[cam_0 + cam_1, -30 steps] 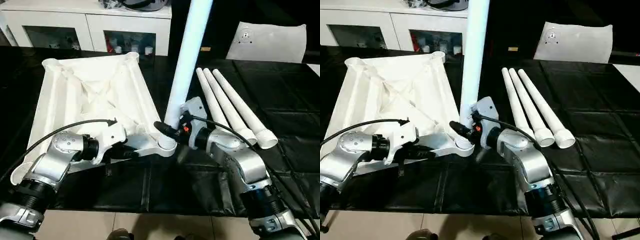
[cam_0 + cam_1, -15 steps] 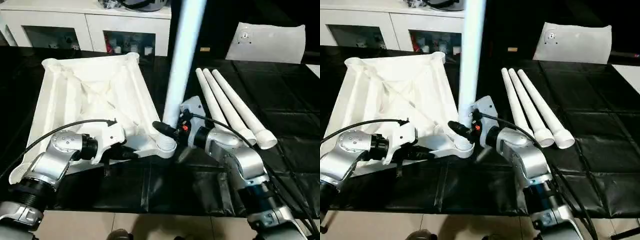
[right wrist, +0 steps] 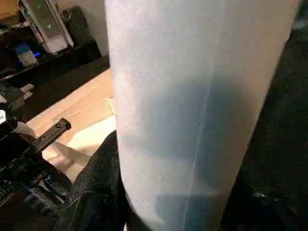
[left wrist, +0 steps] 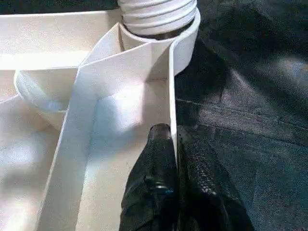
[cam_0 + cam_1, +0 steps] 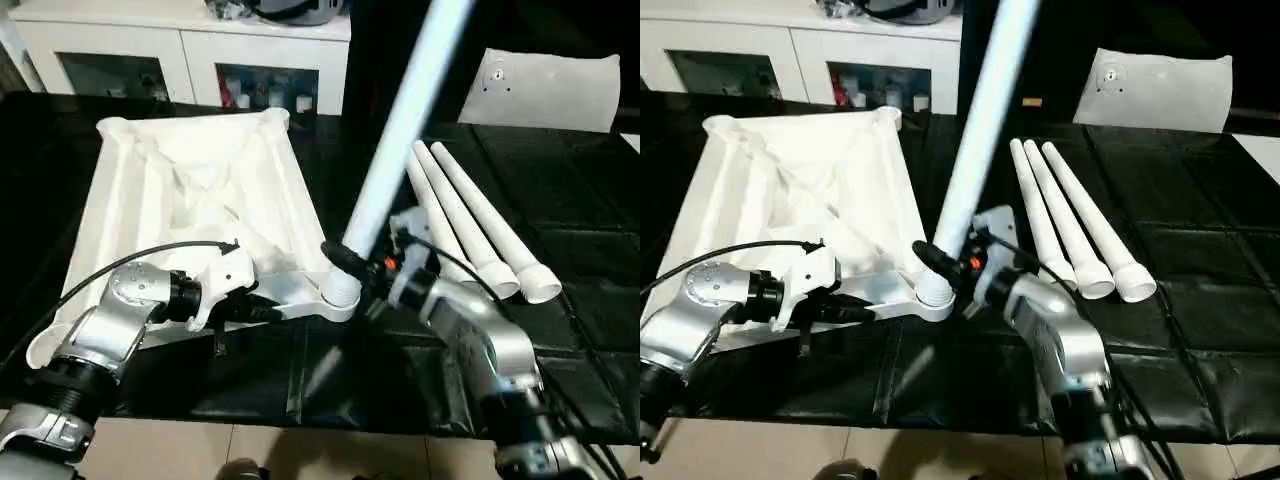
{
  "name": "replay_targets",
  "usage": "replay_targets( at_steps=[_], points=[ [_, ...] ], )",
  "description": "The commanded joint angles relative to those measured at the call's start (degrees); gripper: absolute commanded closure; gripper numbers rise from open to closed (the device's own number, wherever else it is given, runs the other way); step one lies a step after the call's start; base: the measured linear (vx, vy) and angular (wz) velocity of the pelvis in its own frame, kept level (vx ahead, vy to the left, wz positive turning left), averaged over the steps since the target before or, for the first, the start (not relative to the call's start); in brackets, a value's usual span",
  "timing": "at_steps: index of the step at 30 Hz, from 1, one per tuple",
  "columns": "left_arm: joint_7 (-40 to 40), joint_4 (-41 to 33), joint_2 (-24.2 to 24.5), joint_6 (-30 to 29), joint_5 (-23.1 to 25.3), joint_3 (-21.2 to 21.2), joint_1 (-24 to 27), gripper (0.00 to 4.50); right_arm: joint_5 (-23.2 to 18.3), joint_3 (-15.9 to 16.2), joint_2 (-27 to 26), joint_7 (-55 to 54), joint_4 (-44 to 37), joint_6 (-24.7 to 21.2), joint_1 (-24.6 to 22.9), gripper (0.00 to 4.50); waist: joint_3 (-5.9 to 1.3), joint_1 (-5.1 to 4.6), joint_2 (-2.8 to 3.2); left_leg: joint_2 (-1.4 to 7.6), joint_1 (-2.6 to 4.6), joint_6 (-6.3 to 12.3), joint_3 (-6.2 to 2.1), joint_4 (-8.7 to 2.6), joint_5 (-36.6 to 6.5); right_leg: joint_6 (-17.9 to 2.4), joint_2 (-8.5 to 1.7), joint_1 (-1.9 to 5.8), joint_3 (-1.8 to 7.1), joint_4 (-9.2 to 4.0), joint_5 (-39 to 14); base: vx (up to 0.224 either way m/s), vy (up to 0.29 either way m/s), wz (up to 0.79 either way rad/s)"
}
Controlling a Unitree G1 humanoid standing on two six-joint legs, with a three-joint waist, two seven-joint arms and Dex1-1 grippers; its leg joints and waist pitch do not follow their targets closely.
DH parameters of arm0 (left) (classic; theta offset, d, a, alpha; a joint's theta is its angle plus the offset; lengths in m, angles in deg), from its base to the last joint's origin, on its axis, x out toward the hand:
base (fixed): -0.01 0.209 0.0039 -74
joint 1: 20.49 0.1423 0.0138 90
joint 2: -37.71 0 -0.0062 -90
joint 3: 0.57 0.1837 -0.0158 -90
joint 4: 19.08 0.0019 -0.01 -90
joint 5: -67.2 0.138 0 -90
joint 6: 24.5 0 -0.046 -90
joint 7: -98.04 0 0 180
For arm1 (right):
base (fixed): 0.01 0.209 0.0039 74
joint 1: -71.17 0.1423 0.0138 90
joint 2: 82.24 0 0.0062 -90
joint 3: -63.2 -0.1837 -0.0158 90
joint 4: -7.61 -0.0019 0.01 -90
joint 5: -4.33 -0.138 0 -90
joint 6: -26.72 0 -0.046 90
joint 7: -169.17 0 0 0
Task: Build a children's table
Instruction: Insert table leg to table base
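The children's table top (image 5: 190, 190) lies underside up on the black mat, its ribs showing. My left gripper (image 5: 262, 312) is shut on the top's near rim wall (image 4: 169, 96), just short of the near right corner socket (image 5: 338, 290). A long white leg (image 5: 400, 130) stands with its threaded end (image 4: 156, 12) in that socket and leans with its upper end to the right. My right gripper (image 5: 352, 262) is shut on the leg (image 3: 192, 106) just above the socket, one black finger (image 3: 96, 192) lying against the tube. Three more legs (image 5: 470, 215) lie side by side on the mat to the right.
A white glass-door cabinet (image 5: 180, 60) stands behind the mat at the back left. A flat white sheet with a round fitting (image 5: 550, 90) leans at the back right. The mat's near edge (image 5: 300, 415) runs just in front of my forearms, with tiled floor below.
The leg in the corner socket has swung from nearly upright to leaning with its upper end to the right, my right gripper still on it. The left gripper has kept its hold on the rim.
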Motion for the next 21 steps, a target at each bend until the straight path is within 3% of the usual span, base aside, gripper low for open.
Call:
replay_targets(
  at_steps=[1, 3, 4, 6, 10, 12, 13, 16, 21],
  points=[
    [0.91, -1.01, -0.93, 2.52, -2.16, -1.20, -2.26, 4.50, 4.12, 1.29, 2.17, -1.06, 2.29, -0.38, -4.03, 2.61, -3.85, -0.09, 0.97, 3.13, 0.77, -1.45, -0.97, -4.50, -11.40, -8.77, -6.58, 2.84, 3.37, -4.71, -14.12, 0.000, 0.000, 0.00],
    [0.58, -0.42, -0.91, 2.81, -1.65, -1.08, -2.64, 4.50, 6.20, 3.48, 3.70, -0.43, 0.64, 0.72, -4.51, 2.62, -3.88, -0.12, 1.30, 3.11, 0.84, -1.49, -1.06, -4.58, -11.71, -8.28, -6.52, 2.74, 3.32, -4.83, -15.37, 0.000, 0.000, 0.00],
    [0.66, 0.05, -1.05, 2.99, -1.45, -1.07, -2.91, 4.50, 8.19, 5.25, 5.00, 0.04, -0.38, 2.28, -4.71, 2.62, -3.79, -0.19, 0.92, 3.08, 0.86, -1.33, -0.96, -4.53, -11.92, -7.87, -6.44, 2.66, 3.40, -5.01, -16.67, 0.000, 0.000, 0.00],
    [1.08, 0.49, -0.93, 3.50, -0.85, -0.62, -3.19, 4.50, 10.00, 7.03, 6.27, 0.75, -0.86, 3.29, -4.54, 2.62, -3.82, 0.00, 1.15, 3.09, 0.82, -1.26, -0.99, -4.49, -11.94, -7.62, -6.48, 2.62, 3.40, -4.99, -17.28, 0.000, 0.000, 0.00],
    [1.75, 0.60, -0.96, 3.85, -0.52, -0.19, -3.56, 4.50, 12.20, 9.79, 8.21, 2.85, -0.62, 4.51, -3.91, 2.62, -3.91, 0.17, 0.94, 3.21, 0.83, -0.98, -1.05, -4.52, -12.01, -7.78, -6.51, 2.60, 3.43, -4.93, -16.99, 0.000, 0.000, 0.00],
    [1.92, 0.70, -0.95, 4.02, -0.47, -0.13, -3.62, 4.50, 12.26, 9.99, 8.30, 2.95, -0.53, 4.68, -3.88, 2.62, -3.91, 0.18, 0.98, 3.24, 0.80, -0.91, -1.05, -4.53, -11.64, -8.03, -6.46, 2.60, 3.42, -4.81, -15.82, 0.000, 0.000, 0.00],
    [2.58, 0.76, -0.73, 4.61, -0.11, 0.31, -3.80, 4.50, 12.05, 10.41, 8.32, 3.53, 0.07, 4.59, -3.31, 2.62, -3.92, 0.11, 0.42, 3.24, 0.74, -0.67, -0.98, -4.54, -11.45, -8.22, -6.44, 2.68, 3.39, -4.80, -15.02, 0.000, 0.000, 0.00],
    [5.12, 1.32, -0.25, 6.20, 0.74, 1.58, -4.83, 4.50, 10.49, 11.32, 7.69, 6.23, 2.28, 3.88, -1.48, 2.62, -3.93, 0.12, 0.75, 3.19, 0.72, -0.42, -1.03, -4.47, -11.45, -8.50, -6.58, 2.66, 3.40, -4.76, -15.13, 0.000, 0.000, 0.00],
    [7.85, 4.05, -1.30, 7.69, 0.71, 2.69, -8.09, 4.50, 7.73, 12.62, 7.88, 12.29, 2.40, 1.58, -1.67, 2.62, -3.98, 0.39, 0.73, 3.36, 0.92, -0.52, -1.06, -4.58, -12.12, -8.74, -6.54, 2.66, 3.37, -4.75, -14.46, 0.000, 0.000, 0.00]
  ],
)
